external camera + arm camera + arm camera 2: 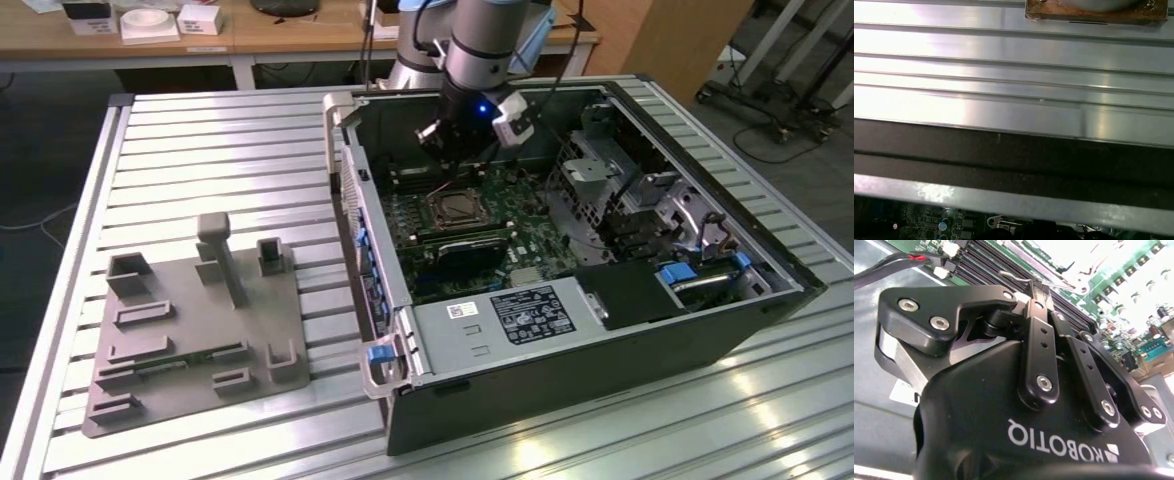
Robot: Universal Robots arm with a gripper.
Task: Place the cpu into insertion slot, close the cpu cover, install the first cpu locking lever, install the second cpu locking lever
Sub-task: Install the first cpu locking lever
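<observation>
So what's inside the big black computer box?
A green circuit board with the insertion slot, and a grey labelled box. The end effector hides part of the board.

arm (478,40): upright, pointing down | hand (1040,294): fingers (1040,340) pressed together (tips touching)

Black pincer (1040,292), green circuit board (1134,305), ribbed silver table (214,150).

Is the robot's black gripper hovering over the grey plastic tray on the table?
No, the gripper hangs inside the open black computer case, above its green circuit board.
</observation>
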